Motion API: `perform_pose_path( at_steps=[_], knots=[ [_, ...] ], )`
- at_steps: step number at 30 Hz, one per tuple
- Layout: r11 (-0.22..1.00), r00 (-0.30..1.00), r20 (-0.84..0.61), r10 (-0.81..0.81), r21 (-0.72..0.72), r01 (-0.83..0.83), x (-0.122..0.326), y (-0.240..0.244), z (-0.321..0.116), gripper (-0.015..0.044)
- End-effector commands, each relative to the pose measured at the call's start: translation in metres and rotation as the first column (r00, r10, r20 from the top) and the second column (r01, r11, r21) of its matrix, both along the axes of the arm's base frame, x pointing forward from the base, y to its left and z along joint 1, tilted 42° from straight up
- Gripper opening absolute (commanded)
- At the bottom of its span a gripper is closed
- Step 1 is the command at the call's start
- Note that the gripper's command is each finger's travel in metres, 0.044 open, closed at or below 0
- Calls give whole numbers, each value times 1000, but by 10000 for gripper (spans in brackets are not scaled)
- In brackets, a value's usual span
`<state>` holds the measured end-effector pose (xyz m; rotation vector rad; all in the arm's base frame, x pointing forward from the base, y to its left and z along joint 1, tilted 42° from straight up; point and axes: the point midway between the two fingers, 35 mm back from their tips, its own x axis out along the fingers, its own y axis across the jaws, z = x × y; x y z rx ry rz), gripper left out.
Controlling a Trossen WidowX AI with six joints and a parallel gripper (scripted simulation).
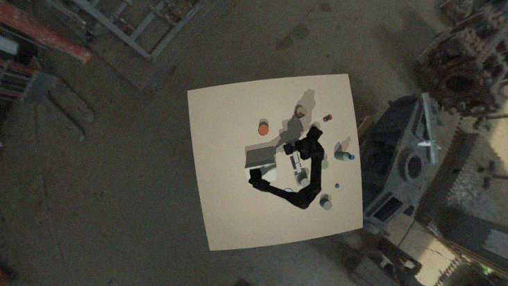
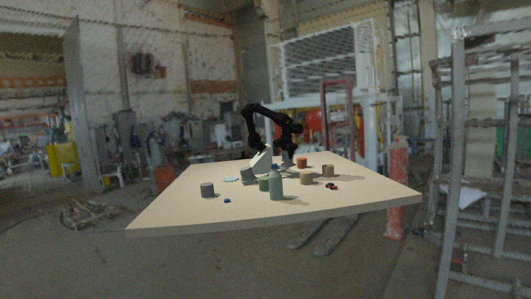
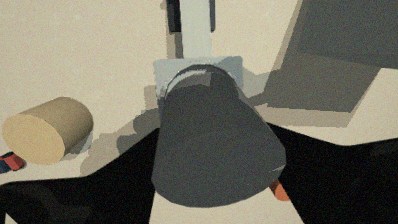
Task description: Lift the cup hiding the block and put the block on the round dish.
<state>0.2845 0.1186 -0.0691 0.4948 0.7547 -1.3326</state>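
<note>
My gripper [image 1: 297,148] [image 2: 288,150] [image 3: 208,128] is shut on a grey cup [image 2: 286,160] [image 3: 215,160] at one end of the balance [image 1: 296,161] [image 3: 196,30]. The end plate shows just beyond the cup in the wrist view; whether the cup touches it is unclear. The other grey cup [image 1: 302,180] [image 2: 247,173] stands on the opposite end, leaning slightly. The pale blue round dish [image 1: 288,189] [image 2: 231,179] lies beyond that cup, partly under the arm in the top view. The block is not visible.
A wedge-shaped box [image 1: 261,156] [image 2: 263,162] stands beside the balance. Around are an orange cylinder [image 1: 263,129] [image 2: 301,162], tan cylinders, a green cylinder [image 2: 263,183], a bottle [image 1: 341,155] [image 2: 276,187], a toy car [image 1: 327,117] [image 2: 331,186] and a separate grey cylinder [image 1: 326,203] [image 2: 207,189].
</note>
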Motion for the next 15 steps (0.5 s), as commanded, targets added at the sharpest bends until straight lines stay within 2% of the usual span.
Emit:
perform_pose_path(
  at_steps=[1,15],
  knots=[
    [999,1000,14,4,34,-4,2,14,5,0],
    [999,1000,14,3,34,-4,-1,25,19,0]
  ],
)
